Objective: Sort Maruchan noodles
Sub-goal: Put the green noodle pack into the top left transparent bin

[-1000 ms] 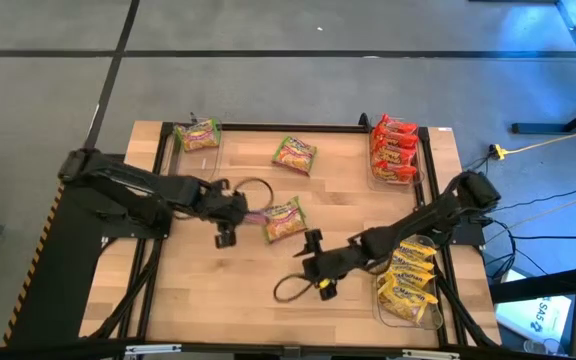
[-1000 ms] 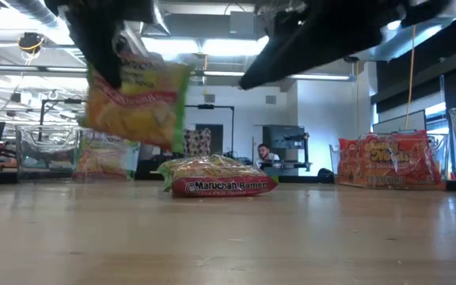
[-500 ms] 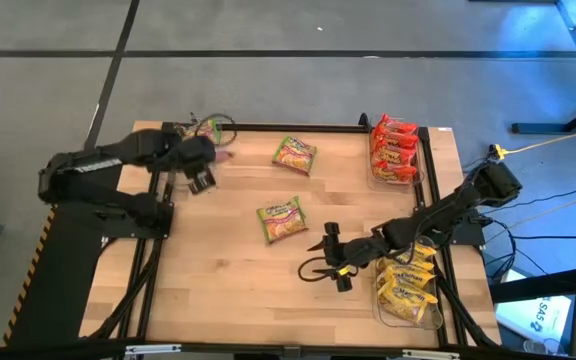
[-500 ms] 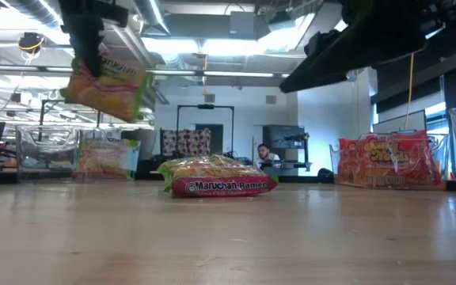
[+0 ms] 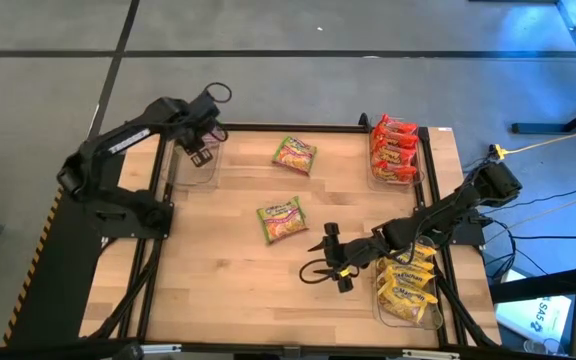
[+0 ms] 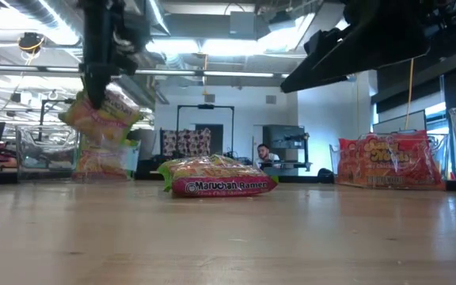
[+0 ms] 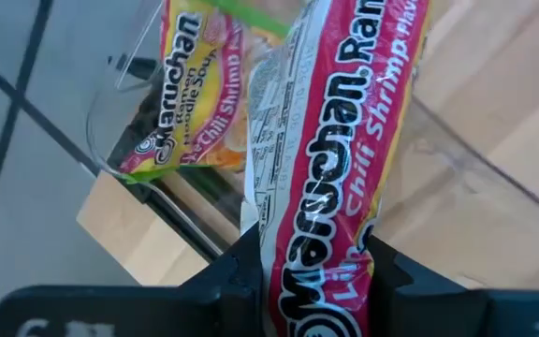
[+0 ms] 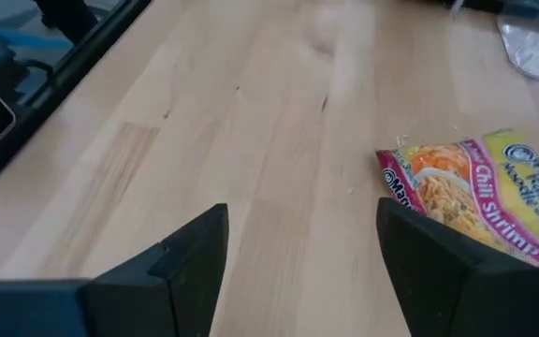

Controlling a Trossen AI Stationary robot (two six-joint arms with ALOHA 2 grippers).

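left gripper clamping green-pink pkt, over bin

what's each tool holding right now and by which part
The left tool pinches a green-pink chili shrimp packet by one short end, hanging it over the clear bin at the table's far left corner. The right tool stands open, holding nothing.

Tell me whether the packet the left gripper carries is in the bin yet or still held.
Still held. The left gripper is shut on the green-pink packet, which hangs over the clear bin where another packet already lies.
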